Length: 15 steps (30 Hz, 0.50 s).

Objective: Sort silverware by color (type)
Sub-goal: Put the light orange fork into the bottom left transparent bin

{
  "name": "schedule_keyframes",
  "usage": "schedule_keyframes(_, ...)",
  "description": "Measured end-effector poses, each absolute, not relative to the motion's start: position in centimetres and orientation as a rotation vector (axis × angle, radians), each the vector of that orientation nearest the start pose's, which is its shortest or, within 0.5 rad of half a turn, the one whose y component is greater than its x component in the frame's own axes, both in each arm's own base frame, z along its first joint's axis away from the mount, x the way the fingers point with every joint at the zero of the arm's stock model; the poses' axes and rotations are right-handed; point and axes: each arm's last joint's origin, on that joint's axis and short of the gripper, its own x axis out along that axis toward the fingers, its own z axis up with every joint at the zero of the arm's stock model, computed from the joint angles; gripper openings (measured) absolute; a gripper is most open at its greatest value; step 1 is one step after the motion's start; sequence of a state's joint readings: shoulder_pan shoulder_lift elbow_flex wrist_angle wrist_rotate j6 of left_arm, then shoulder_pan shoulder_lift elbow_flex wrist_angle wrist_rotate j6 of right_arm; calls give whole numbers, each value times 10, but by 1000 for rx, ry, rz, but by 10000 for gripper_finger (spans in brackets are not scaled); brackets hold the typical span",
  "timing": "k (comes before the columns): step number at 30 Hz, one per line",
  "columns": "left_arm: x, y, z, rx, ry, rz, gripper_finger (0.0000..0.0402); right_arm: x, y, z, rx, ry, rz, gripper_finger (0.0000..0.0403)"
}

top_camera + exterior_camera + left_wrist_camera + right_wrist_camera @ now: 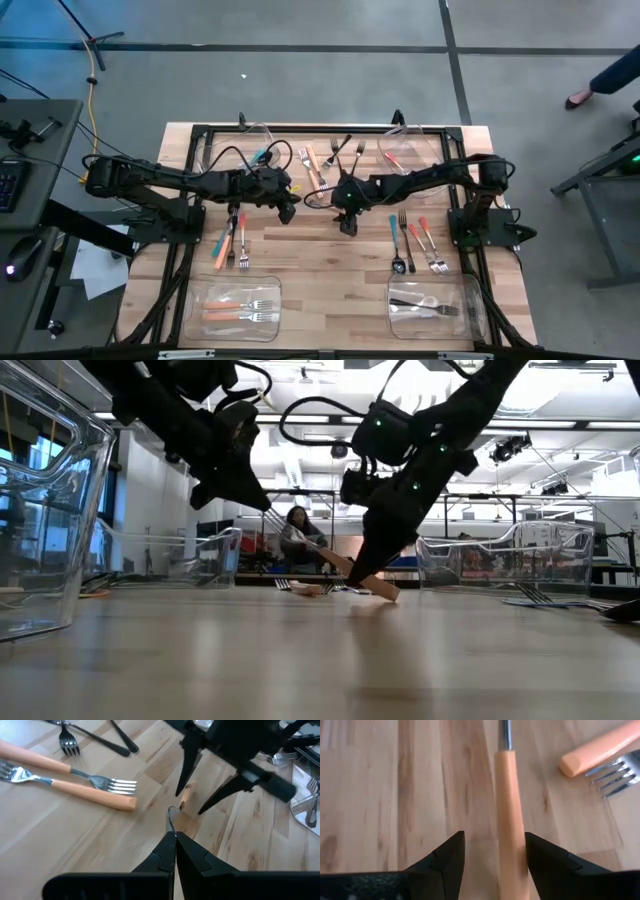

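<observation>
An orange-handled fork (509, 810) slants from my left gripper (172, 836) down to the table's middle. That gripper (288, 212) is shut on its metal end. My right gripper (495, 855) is open, with one finger on each side of the orange handle (187, 795). The handle runs close along one finger (540, 865); whether they touch, I cannot tell. In the low view the fork (345, 565) runs from the left gripper (258, 500) down past the right gripper (372, 575). My left gripper pinches the fork's thin metal end (170, 815) between its two fingertips, slanting down from the table's left side and lying along the fork. The fork tilts down away from the fingers, and its handle end (386, 591) reaches the tabletop.
Loose forks and spoons lie far centre (325, 160), left (230, 245) and right (415, 240). Clear bins stand near left (200, 300) with orange-handled forks, near right (470, 300) with dark ones, and at the far left (262, 130) and far right (405, 130).
</observation>
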<state>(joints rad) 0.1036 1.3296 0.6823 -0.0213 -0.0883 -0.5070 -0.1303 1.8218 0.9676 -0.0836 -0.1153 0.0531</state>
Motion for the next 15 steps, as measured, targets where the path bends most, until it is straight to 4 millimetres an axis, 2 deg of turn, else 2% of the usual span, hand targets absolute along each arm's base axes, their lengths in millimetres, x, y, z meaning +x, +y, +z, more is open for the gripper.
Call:
schedule_keyframes(5,263,30,200,-488,611,350,0,346,-42,136,188,932,-51,143)
schedule_keyframes(11,263,30,200,-483,609,356,0,346,-41,136,196,931,-23,37)
schedule_keyframes(15,262,30,200,-482,614,351,1,346,-40,136,206,932,4,30)
